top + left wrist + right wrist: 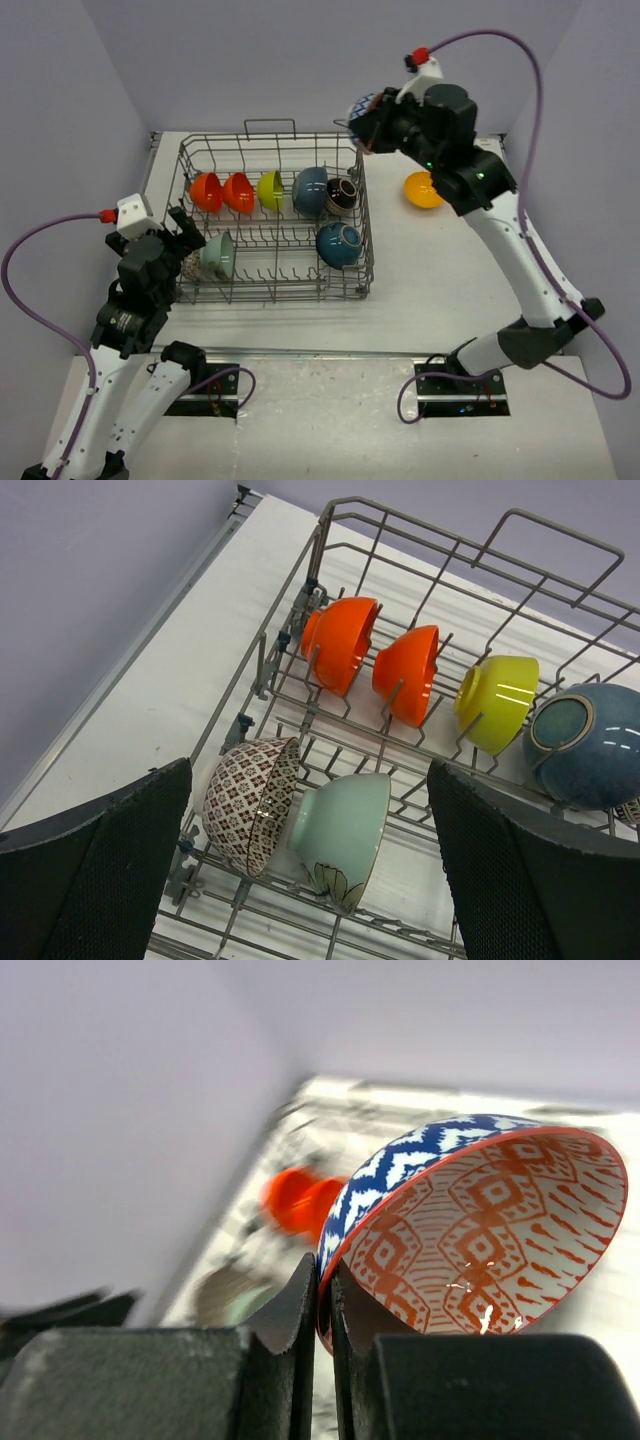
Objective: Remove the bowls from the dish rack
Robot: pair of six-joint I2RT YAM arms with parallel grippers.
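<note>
The grey wire dish rack holds two orange-red bowls, a lime bowl, two dark blue bowls, a black bowl, a pale green bowl and a brown patterned bowl. My right gripper is shut on the rim of a blue-and-white patterned bowl, held high over the rack's far right corner. My left gripper is open and empty, above the pale green bowl at the rack's near left.
A yellow bowl lies on the white table right of the rack. The rack's wire handle loop stands at its far side. Grey walls close in the table at the back and sides.
</note>
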